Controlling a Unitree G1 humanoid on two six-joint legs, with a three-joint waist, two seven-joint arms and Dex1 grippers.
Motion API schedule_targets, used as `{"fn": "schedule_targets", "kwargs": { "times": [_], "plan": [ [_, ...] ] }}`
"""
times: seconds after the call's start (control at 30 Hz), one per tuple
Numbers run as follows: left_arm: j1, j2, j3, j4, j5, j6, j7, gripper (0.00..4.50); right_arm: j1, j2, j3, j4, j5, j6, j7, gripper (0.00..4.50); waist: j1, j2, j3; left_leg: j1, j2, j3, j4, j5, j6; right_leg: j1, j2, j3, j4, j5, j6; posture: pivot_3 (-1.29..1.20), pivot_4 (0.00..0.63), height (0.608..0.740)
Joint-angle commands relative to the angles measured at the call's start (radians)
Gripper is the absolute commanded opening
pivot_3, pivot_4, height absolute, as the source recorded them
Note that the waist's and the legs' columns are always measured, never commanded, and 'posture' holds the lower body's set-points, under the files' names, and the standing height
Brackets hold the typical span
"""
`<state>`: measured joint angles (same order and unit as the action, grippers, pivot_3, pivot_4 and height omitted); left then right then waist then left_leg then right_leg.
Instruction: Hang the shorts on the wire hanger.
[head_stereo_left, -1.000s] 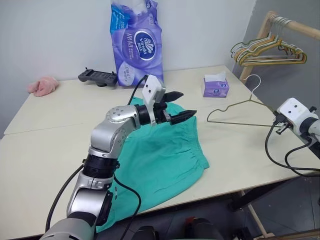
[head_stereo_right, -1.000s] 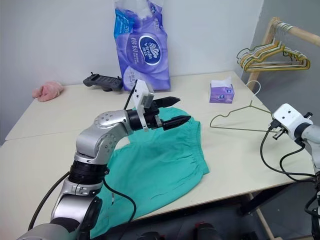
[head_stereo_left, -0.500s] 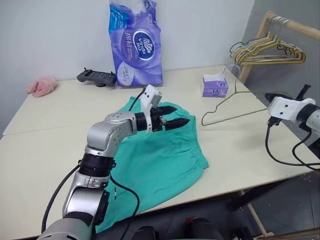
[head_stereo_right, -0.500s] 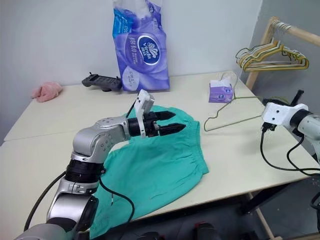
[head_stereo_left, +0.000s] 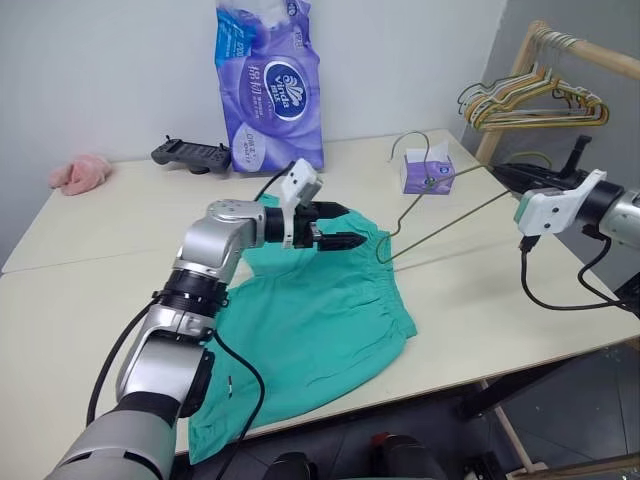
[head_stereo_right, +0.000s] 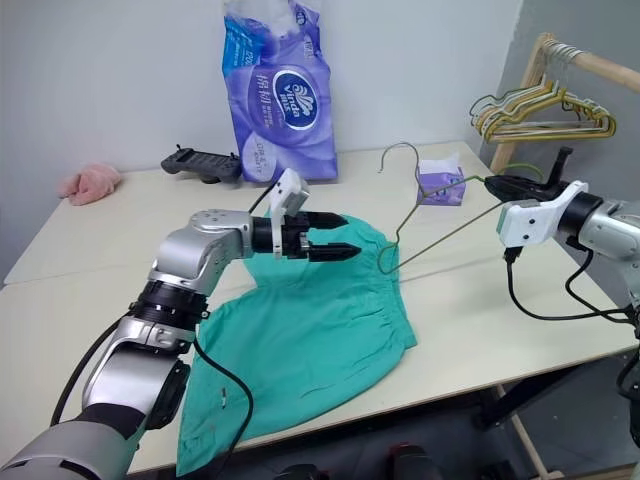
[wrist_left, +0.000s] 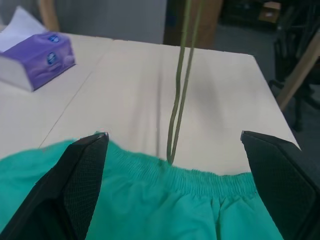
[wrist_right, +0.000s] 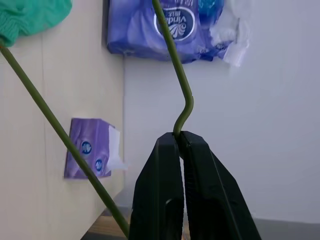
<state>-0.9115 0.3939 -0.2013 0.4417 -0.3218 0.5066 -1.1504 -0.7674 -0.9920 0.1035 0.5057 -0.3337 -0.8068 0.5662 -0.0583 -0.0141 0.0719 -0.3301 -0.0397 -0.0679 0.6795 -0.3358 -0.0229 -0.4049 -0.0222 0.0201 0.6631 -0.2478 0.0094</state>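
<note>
The teal shorts (head_stereo_left: 320, 320) lie spread flat on the table, waistband toward the far right. My left gripper (head_stereo_left: 345, 226) hovers open just above the waistband, nothing between its fingers (wrist_left: 85, 170). My right gripper (head_stereo_left: 500, 175) is shut on the wire hanger (head_stereo_left: 440, 228) at one end of its bar. The thin olive hanger is held tilted off the table, hook up near the tissue box. Its far corner comes down to the waistband (wrist_left: 200, 177) just beyond the left fingertips. In the right wrist view the wire hanger (wrist_right: 175, 65) leaves my shut right gripper (wrist_right: 178, 136).
A purple tissue-roll pack (head_stereo_left: 270, 85) and a black controller (head_stereo_left: 190, 153) stand at the table's back. A small purple tissue box (head_stereo_left: 425, 172) sits behind the hanger. A pink cloth (head_stereo_left: 75, 172) lies far left. A wooden rack with several hangers (head_stereo_left: 530, 100) stands at the right.
My right gripper has lifted the hanger off the table and swung it left, its corner now at the waistband. The left gripper has sunk slightly toward the shorts.
</note>
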Motion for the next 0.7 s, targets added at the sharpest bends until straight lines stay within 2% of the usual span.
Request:
{"fn": "schedule_targets", "kwargs": {
  "times": [0.03,0.4,0.67,0.7],
  "plan": [
    [-0.028,-0.02,-0.028,-0.005,0.028,-0.028,-0.027,4.5,-0.051,0.007,-0.008,-0.073,0.029,0.023,0.022,0.01,-0.002,0.0,0.0,0.0,0.0,0.0,0.0,0.0,0.0,0.0,0.0,0.0,0.0,0.0,0.0,-0.11,0.021,0.74],
    [0.01,-0.061,-0.037,0.014,0.105,-0.098,0.02,4.5,-0.064,0.063,-0.027,-0.272,0.083,0.183,0.09,0.01,-0.013,0.0,0.0,0.0,0.001,-0.001,0.0,0.0,0.0,0.0,0.0,-0.001,0.001,0.0,0.0,-0.13,0.023,0.74],
    [-0.015,-0.077,-0.026,0.093,0.137,-0.14,0.037,4.5,-0.083,0.071,-0.029,-0.287,0.084,0.201,0.101,0.01,-0.014,0.0,0.0,0.0,0.001,-0.001,0.0,0.0,0.0,0.0,-0.001,-0.001,0.001,0.0,0.0,-0.13,0.022,0.74],
    [-0.015,-0.078,-0.023,0.099,0.136,-0.139,0.04,4.32,-0.085,0.073,-0.029,-0.291,0.084,0.204,0.102,0.0,-0.014,0.0,0.0,0.0,0.001,-0.001,0.0,0.0,0.0,0.0,-0.001,-0.001,0.001,0.0,0.0,-0.13,0.022,0.74]
  ]
}}
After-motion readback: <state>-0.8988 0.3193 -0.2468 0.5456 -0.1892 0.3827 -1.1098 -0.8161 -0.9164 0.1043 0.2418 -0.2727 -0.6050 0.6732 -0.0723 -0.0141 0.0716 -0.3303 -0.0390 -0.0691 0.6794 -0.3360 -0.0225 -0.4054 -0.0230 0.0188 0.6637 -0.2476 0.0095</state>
